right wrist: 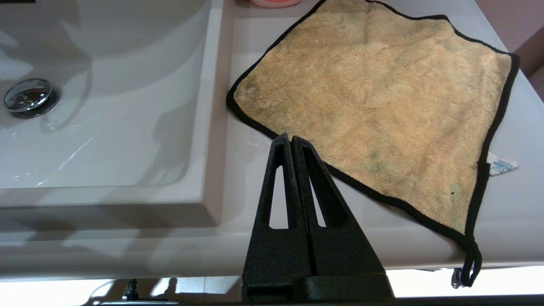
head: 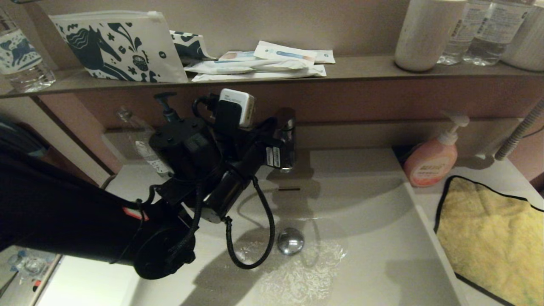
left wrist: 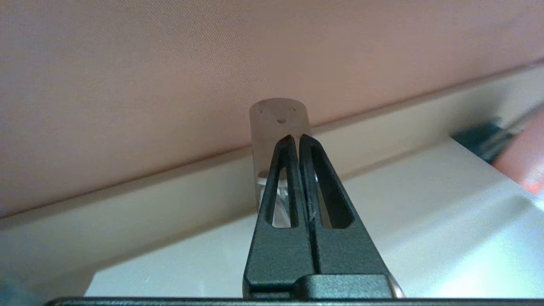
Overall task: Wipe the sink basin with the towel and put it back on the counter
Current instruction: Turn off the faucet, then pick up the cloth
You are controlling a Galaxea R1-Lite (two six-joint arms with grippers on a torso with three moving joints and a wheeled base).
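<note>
The mustard-yellow towel (head: 488, 242) (right wrist: 374, 97) lies flat, black edging all round, on the off-white counter (head: 429, 199) (right wrist: 238, 63) right of the sink basin (head: 374, 238) (right wrist: 106, 127). Water ripples round the chrome drain plug (head: 290, 241) (right wrist: 27, 94), with the slot overflow (head: 289, 188) behind it. My left arm (head: 204, 170) reaches across the basin to the chrome tap (head: 288, 123) (left wrist: 278, 119). There the left gripper (left wrist: 296, 138) is shut and empty, its tips right at the tap body. The right gripper (right wrist: 291, 138) is shut and empty above the counter's front, tips beside the towel's near edge; the head view does not show it.
A pink soap pump bottle (head: 431, 163) stands behind the towel, a flexible hose (head: 518, 131) to its right. The brown shelf (head: 361, 68) carries a white horse pouch (head: 119, 46), packets (head: 259, 63) and bottles (head: 480, 29). A clear bottle (head: 146, 148) stands left of the tap. A small label sticks out from the towel's edge.
</note>
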